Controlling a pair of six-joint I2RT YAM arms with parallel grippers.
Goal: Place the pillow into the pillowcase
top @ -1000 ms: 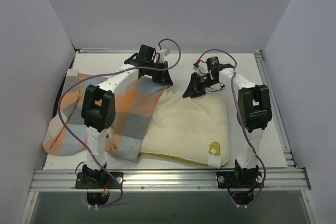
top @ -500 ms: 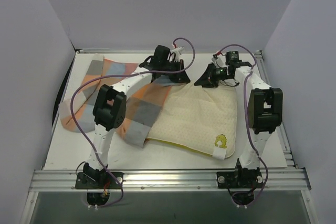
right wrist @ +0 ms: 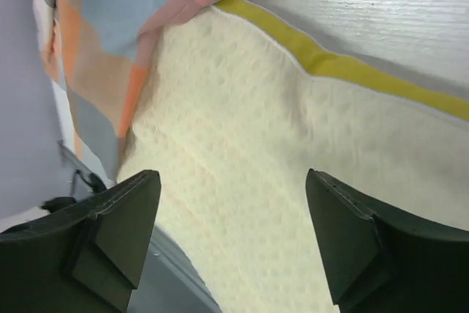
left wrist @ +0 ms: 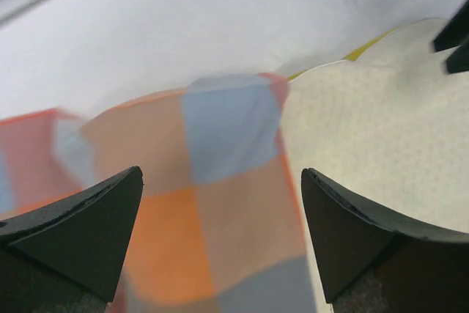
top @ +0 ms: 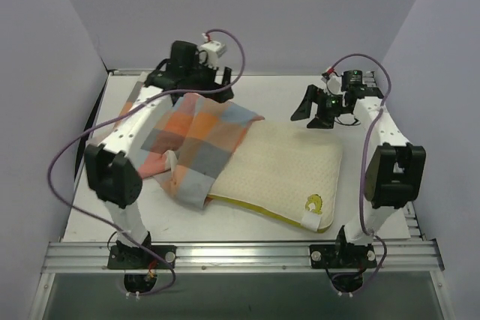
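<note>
White bench [top: 279,89] between pale lilac walls [top: 247,13]; left pincer [left wrist: 220,181] and right pincer [right wrist: 231,181], shut a second ago, now gape wide (holding nothing) above pillowcase [top: 199,140] and pillow [top: 285,174]

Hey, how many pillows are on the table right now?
1. The cream pillow lies centre-right on the table, its left end covered by the checked pillowcase. No second pillow shows, though the pillowcase could hide something beneath it.
</note>
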